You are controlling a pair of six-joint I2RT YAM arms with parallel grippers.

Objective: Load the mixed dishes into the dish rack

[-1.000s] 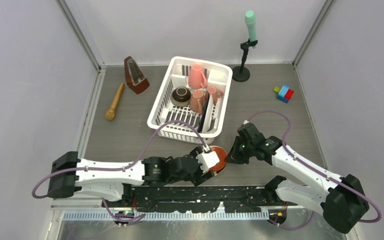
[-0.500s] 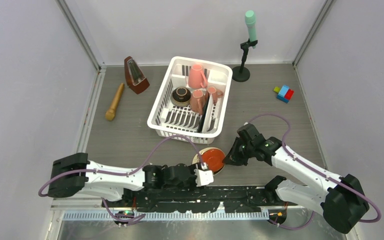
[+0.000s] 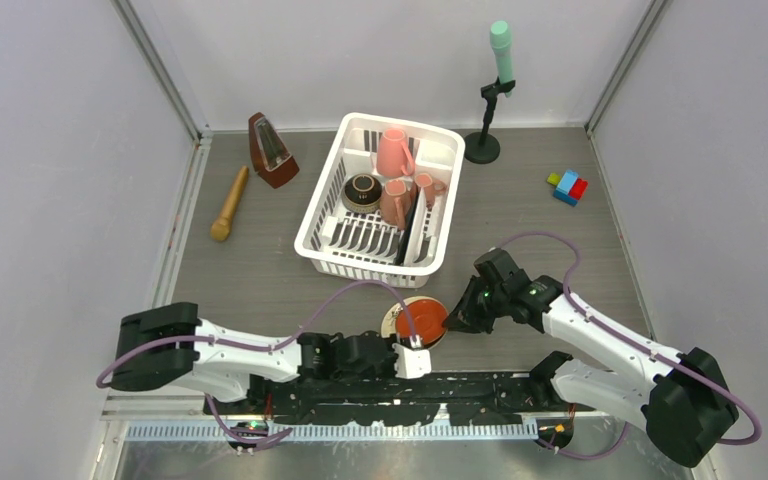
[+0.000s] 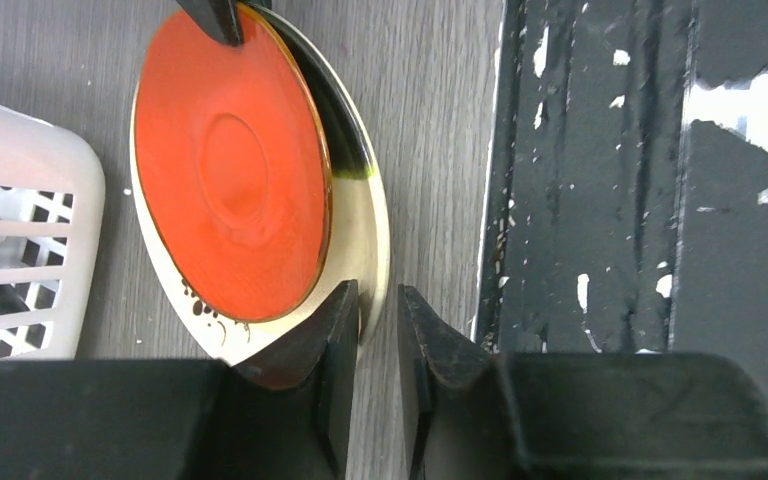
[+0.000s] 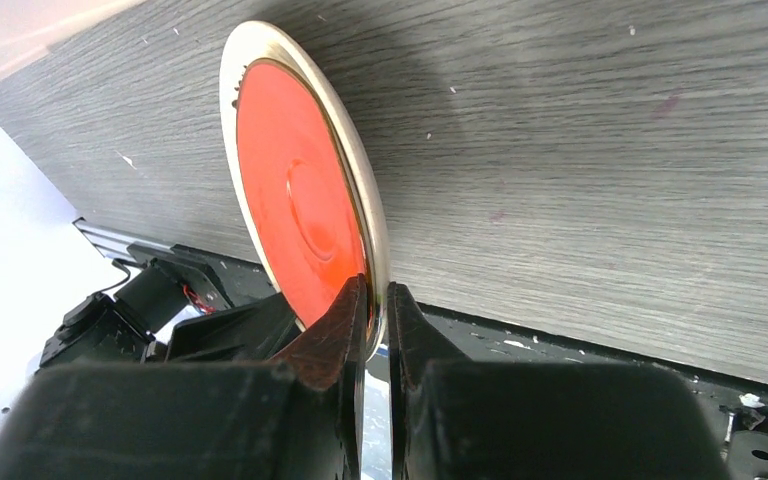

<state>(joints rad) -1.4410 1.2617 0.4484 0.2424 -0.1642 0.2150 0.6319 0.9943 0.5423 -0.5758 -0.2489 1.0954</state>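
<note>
The cream plate with a red plate resting against it stands tilted on edge on the table in front of the dish rack. My right gripper is shut on its right rim. At the plate's near rim sits my left gripper, its jaws a narrow gap apart with bare table showing between them; the rim ends at the left fingertip. Inside the rack are three pink mugs, a brown bowl and a large plate on edge.
A wooden stick and a brown metronome lie left of the rack. A microphone stand is at the back, coloured blocks at the far right. The black base rail runs close on the near side of the left gripper.
My left gripper has drawn back from over the plate toward the base rail, and its jaws have narrowed. The right gripper keeps its hold on the rim and has barely moved.
</note>
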